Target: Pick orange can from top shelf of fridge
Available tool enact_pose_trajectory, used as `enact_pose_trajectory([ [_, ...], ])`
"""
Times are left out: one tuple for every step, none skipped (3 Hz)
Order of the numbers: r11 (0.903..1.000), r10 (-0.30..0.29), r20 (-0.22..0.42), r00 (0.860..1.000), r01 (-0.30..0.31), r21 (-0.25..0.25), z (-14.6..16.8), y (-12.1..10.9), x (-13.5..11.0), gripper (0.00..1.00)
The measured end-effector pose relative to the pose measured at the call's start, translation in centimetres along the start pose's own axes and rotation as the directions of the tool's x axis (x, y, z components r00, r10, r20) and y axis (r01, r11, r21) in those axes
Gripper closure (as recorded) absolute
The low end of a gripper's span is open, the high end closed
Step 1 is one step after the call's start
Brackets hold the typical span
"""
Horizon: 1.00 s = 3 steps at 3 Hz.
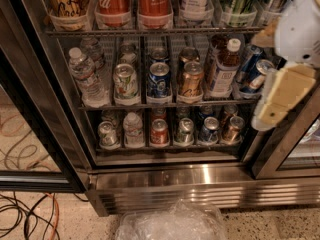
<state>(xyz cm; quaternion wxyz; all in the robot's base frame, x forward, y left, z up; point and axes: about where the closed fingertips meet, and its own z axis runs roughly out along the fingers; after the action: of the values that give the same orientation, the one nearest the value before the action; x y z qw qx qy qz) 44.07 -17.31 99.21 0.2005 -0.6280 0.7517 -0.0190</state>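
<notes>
The orange can point(68, 1) stands at the left end of the top shelf point(165, 31) of the fridge point(200, 181), in a clear tray; only its lower part with black script shows, and its top is cut off by the frame edge. My gripper point(278, 100), white with cream fingers, hangs at the right edge in front of the fridge's right door frame, far to the right of the can and below the top shelf. It holds nothing that I can see.
Two red Coca-Cola cans point(114, 1) stand right of the orange can, then bottles and green cans. Lower racks hold short cans point(159, 79) and water bottles point(85, 76). A crumpled plastic bag point(172, 224) and cables point(25, 214) lie on the floor.
</notes>
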Motion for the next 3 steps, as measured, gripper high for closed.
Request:
enact_pose_trajectory([
  [0.9970, -0.076, 0.136, 0.988, 0.075, 0.019, -0.5, 0.7, -5.2, 0.00],
  [0.9854, -0.152, 0.266, 0.952, 0.167, -0.034, -0.7, 1.6, -9.5, 0.00],
  [0.9854, -0.152, 0.266, 0.952, 0.167, -0.033, -0.7, 1.6, -9.5, 0.00],
])
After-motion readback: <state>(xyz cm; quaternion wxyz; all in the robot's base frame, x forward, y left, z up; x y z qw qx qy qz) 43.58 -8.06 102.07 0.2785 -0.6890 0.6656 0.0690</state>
